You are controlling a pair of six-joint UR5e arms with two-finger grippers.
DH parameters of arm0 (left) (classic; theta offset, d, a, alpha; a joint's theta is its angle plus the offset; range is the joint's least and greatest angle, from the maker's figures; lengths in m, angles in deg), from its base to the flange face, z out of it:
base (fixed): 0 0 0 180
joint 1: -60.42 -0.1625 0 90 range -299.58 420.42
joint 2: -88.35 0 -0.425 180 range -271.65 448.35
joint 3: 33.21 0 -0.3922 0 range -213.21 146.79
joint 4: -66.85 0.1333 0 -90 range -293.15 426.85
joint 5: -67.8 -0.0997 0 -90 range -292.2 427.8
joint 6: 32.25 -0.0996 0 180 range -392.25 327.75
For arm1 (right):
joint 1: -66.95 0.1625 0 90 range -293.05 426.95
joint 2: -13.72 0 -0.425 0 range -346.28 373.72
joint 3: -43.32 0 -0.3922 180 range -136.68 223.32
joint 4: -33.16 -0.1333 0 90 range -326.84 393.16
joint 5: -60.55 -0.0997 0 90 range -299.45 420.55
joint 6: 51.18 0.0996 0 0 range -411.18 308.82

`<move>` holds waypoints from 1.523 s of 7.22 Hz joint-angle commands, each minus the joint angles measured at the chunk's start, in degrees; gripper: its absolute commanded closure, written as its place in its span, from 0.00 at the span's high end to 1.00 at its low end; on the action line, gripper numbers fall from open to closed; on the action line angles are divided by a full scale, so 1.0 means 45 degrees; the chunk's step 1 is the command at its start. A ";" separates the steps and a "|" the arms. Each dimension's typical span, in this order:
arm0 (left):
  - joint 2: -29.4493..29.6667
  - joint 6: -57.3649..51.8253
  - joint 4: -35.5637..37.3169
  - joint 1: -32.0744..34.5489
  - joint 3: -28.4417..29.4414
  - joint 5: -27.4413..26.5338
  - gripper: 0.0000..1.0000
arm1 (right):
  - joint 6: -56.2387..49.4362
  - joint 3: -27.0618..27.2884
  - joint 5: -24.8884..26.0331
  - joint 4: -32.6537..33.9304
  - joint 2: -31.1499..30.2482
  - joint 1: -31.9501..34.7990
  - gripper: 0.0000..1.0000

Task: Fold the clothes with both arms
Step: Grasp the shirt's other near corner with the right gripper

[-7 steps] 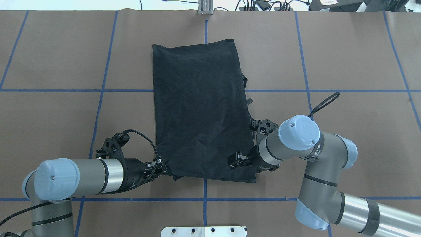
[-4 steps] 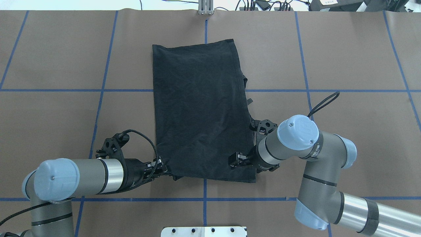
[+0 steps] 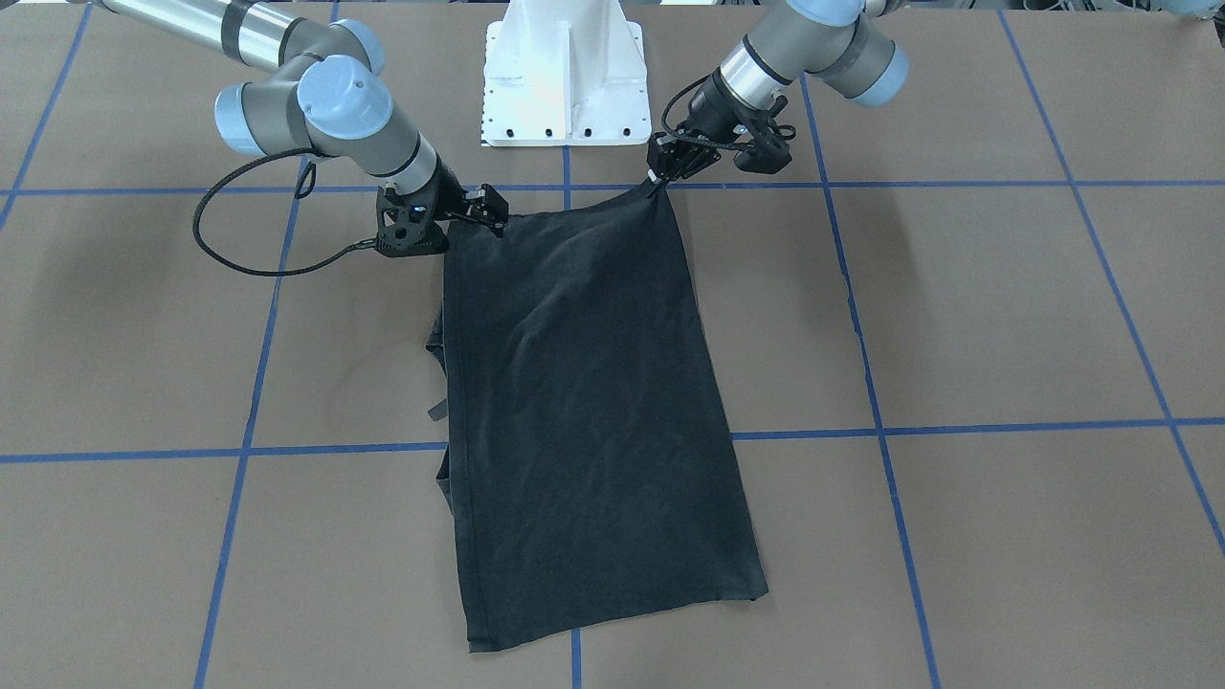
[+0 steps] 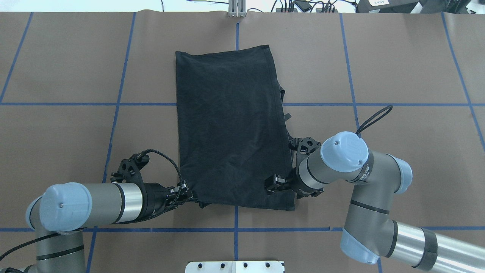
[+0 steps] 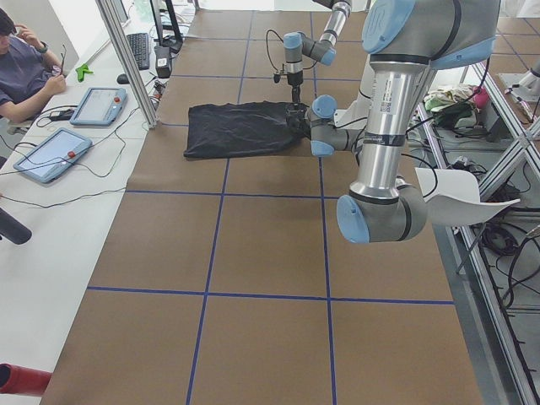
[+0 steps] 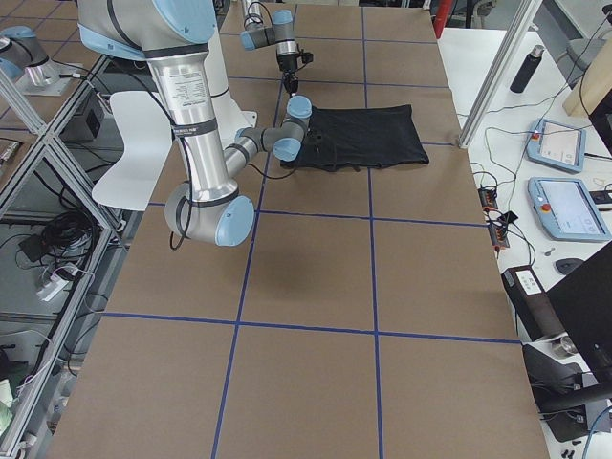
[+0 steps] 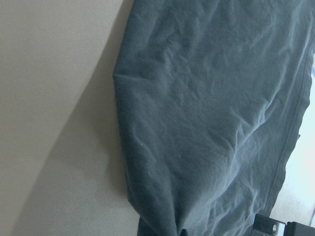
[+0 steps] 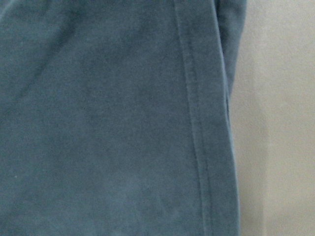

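Black T-shirt folded into a long strip on the table centre, left claw clenched on its robot-side corner, right claw open at the same hem.

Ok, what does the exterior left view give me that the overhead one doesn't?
Only exterior left: a seated person at a white side desk with blue-edged tablets. Only overhead: the black fabric T-shirt as a full folded rectangle, with sleeve fabric poking past its right edge. Both: the shirt, plus the silver-grey left arm and right arm, jaws at the shirt's robot-side end.
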 commanded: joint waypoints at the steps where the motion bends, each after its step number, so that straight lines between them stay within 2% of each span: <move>1: -0.0013 0.0000 0.0000 0.0016 0.0006 0.0009 0.00 | 0.0019 0.0000 0.0021 0.0039 0.0006 -0.0007 0.92; 3: 0.0007 0.0000 0.0000 -0.0004 -0.0053 0.0009 0.00 | 0.0019 0.0000 0.0021 0.0019 -0.0014 -0.0007 0.85; 6: -0.0012 0.0000 0.0000 0.0015 -0.0053 0.0009 0.00 | 0.0000 0.0000 0.0001 0.0020 -0.0033 -0.0007 0.86; 7: -0.0013 0.0000 0.0000 0.0016 -0.0053 0.0009 0.00 | 0.0000 0.0000 0.0001 0.0039 -0.0033 -0.0007 0.79; 8: -0.0013 0.0000 0.0000 0.0016 -0.0072 0.0009 0.00 | 0.0000 0.0000 -0.0018 0.0039 -0.0033 -0.0007 0.59; 9: 0.0007 0.0000 0.0000 0.0016 -0.0053 0.0009 0.00 | 0.0019 0.0000 0.0001 0.0039 -0.0014 -0.0007 0.34; 10: -0.0012 0.0000 0.0000 0.0016 -0.0053 0.0009 0.00 | 0.0020 0.0000 0.0021 0.0039 -0.0033 -0.0007 0.22; 11: -0.0013 0.0000 0.0019 0.0016 -0.0092 0.0009 0.00 | 0.0020 0.0000 0.0040 0.0039 -0.0014 -0.0007 0.18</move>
